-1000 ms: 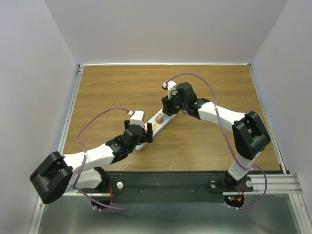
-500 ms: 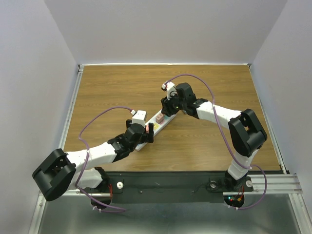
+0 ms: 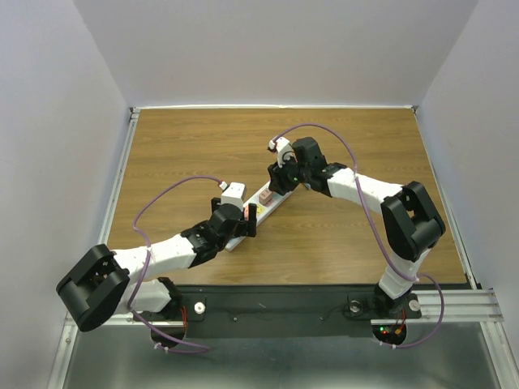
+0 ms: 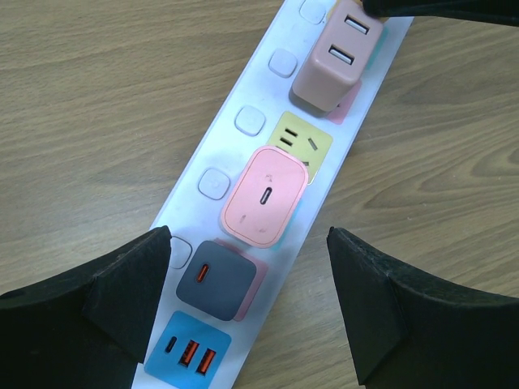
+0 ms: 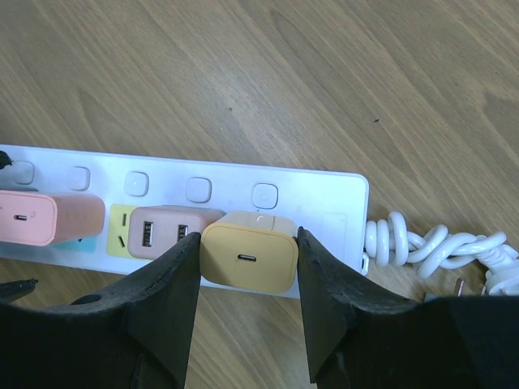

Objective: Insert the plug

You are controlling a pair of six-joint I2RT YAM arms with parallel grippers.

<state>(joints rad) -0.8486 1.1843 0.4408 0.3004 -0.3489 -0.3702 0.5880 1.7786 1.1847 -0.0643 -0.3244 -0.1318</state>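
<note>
In the middle of the wooden counter (image 3: 195, 146), a white power strip (image 3: 255, 212) lies with its long axis slanting from lower left to upper right in the top view, between the two arms. In the right wrist view the strip (image 5: 162, 173) runs across the frame from left to right, with its coiled white cord (image 5: 422, 243) leaving the right end. The tan plug (image 5: 248, 258) sits over the last socket at that cord end, just right of a rosy two-port adapter (image 5: 162, 231). Its USB-C face points up at the camera and its wider side runs along the strip's length. The right jaws are clamped on the plug's left and right sides. Its prongs are hidden, so whether it is fully seated cannot be told.

In the left wrist view the strip (image 4: 243, 130) runs from lower left to upper right, carrying a blue USB module (image 4: 186, 352), a grey adapter (image 4: 215, 278), a pink adapter (image 4: 266, 197) and the rosy one (image 4: 336, 57). The left jaws stand wide apart, one on each side of the strip's lower end, holding nothing.
</note>
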